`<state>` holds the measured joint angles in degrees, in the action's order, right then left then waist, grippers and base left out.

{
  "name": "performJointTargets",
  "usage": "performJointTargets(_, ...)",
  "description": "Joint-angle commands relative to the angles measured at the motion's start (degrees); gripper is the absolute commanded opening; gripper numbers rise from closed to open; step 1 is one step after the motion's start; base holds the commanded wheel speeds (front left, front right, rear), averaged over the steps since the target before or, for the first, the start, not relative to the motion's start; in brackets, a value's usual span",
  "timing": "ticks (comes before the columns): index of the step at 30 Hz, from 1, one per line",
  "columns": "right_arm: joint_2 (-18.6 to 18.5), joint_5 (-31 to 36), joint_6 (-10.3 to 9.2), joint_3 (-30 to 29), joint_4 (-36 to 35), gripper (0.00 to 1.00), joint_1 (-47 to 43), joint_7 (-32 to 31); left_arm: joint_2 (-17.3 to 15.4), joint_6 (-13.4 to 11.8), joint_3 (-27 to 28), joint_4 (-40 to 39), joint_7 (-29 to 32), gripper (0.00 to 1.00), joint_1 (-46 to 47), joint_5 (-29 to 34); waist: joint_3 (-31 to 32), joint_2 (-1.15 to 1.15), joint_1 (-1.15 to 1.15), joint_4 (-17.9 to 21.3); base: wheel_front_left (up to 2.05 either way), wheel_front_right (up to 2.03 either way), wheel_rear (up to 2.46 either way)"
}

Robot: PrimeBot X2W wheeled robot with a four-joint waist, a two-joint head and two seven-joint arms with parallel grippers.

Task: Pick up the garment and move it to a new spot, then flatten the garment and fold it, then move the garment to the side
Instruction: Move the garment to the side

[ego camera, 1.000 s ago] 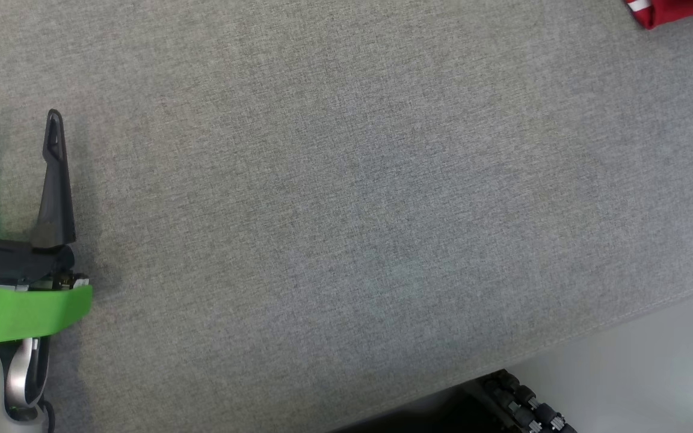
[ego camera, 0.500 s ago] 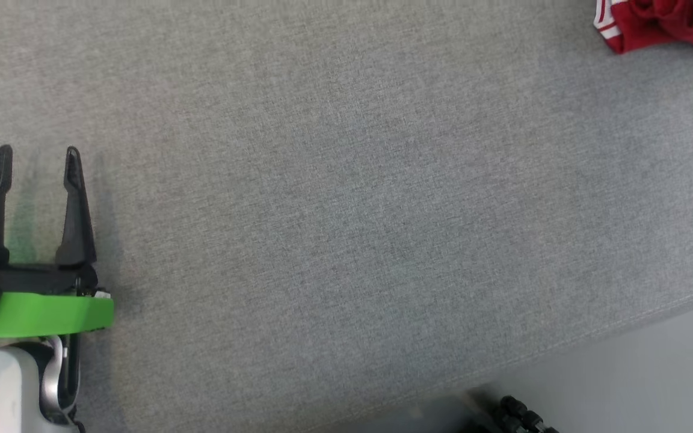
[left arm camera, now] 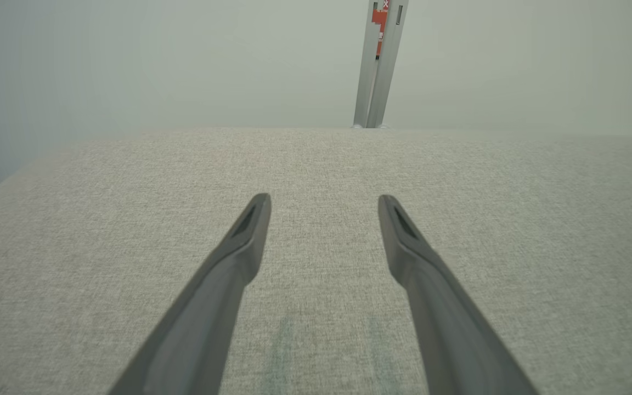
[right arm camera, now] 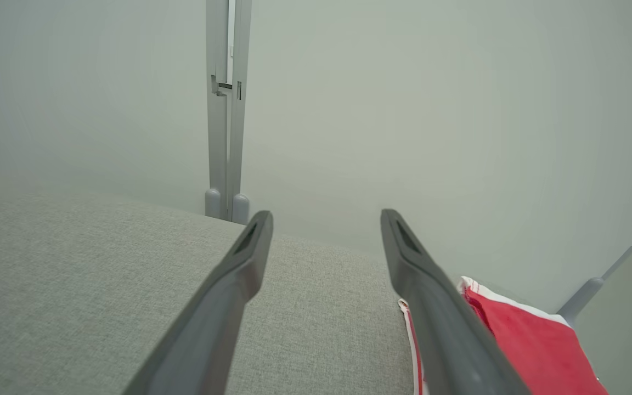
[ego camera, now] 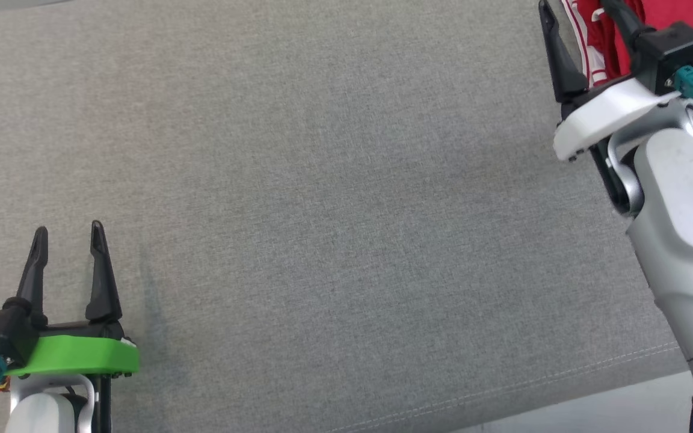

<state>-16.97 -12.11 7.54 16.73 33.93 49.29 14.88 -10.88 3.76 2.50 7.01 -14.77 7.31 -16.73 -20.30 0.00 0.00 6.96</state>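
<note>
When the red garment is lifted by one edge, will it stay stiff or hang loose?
The red garment lies in soft folds, so it will probably hang limp. It looks thin, so it is likely light. Pushed over the woven grey surface, it may bunch up rather than slide.

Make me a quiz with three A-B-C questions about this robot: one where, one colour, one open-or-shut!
1. In the head view, where is the red garment? A. bottom left B. top right C. middle
2. What colour are the garment's stripes? A. blue B. yellow C. white
3. How is the right end effector? A. open, empty B. shut on the garment C. shut, empty
Answers: 1 B: it lies at the top right corner. 2 C: white bands edge the red cloth. 3 A: its fingers stand apart, nothing between them.
</note>
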Motion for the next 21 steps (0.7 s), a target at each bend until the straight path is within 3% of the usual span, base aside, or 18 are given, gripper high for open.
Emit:
performJointTargets(1,0.43,-0.42,-0.12,-0.46,-1.07,1.00,-2.34,0.27,0.45,-0.26,-0.02,0.63,-0.38,1.00,-1.08,0.38,6.03,0.00,0.00,-4.16,0.00,0.00,0.00)
performJointTargets(21,7.13,-0.70,-0.11,-7.22,-17.32,1.00,-30.25,0.30,2.35,0.44,0.93,4.09,-0.45,1.00,-3.86,1.99,13.15,0.00,0.00,-5.43,0.00,0.00,0.00)
